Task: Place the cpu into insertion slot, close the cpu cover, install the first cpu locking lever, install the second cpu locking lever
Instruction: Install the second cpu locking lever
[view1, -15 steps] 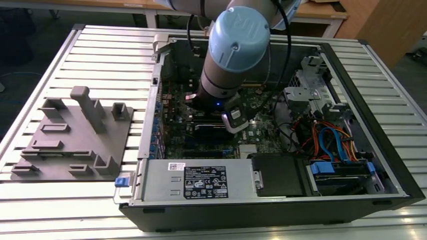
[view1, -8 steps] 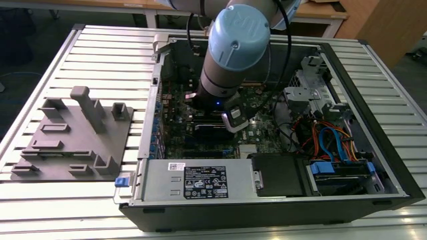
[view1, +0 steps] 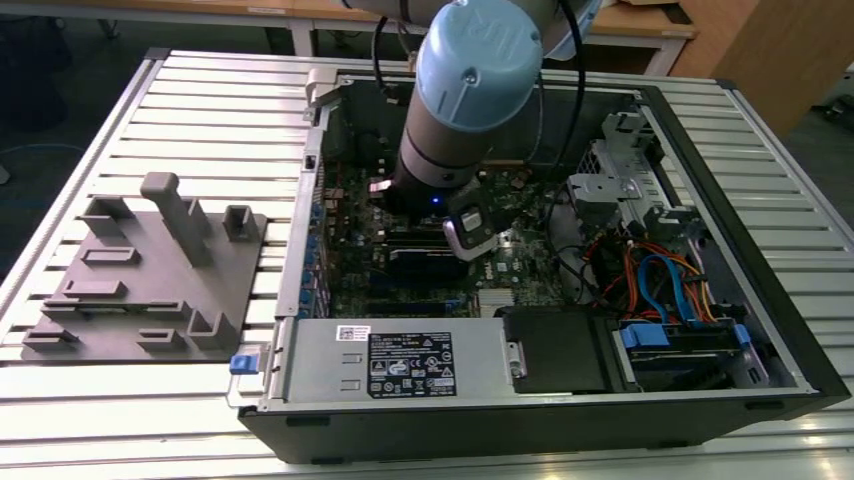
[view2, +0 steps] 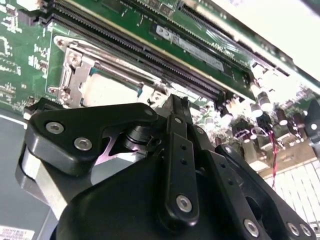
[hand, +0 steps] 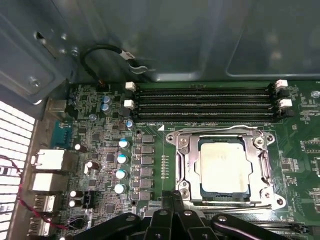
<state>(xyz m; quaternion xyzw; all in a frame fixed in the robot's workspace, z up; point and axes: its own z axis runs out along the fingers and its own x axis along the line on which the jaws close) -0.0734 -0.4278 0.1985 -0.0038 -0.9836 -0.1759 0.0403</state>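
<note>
The cpu (hand: 223, 167) lies flat in the insertion slot (hand: 260, 141) on the green motherboard (hand: 100, 130), its silvery top facing up. The cpu cover (hand: 187, 165) is down around it, framing the chip. One wire locking lever (hand: 215, 129) lies flat along the edge by the memory slots. The other locking lever (hand: 235, 206) lies flat along the opposite edge. My gripper (hand: 172, 196) is shut, fingertips together just off a socket corner near that second lever, with nothing visible between them. In the second wrist view the gripper (view2: 175, 107) stands beside the cpu (view2: 107, 87).
Long black memory slots (hand: 205, 100) run beside the socket, and a row of capacitors (hand: 121, 160) stands on its other side. The arm (view1: 467, 100) reaches into the open computer case (view1: 747, 200). Cables (view1: 654, 270) and the power supply (view1: 387, 360) crowd the case. A grey fixture (view1: 147, 280) sits outside.
</note>
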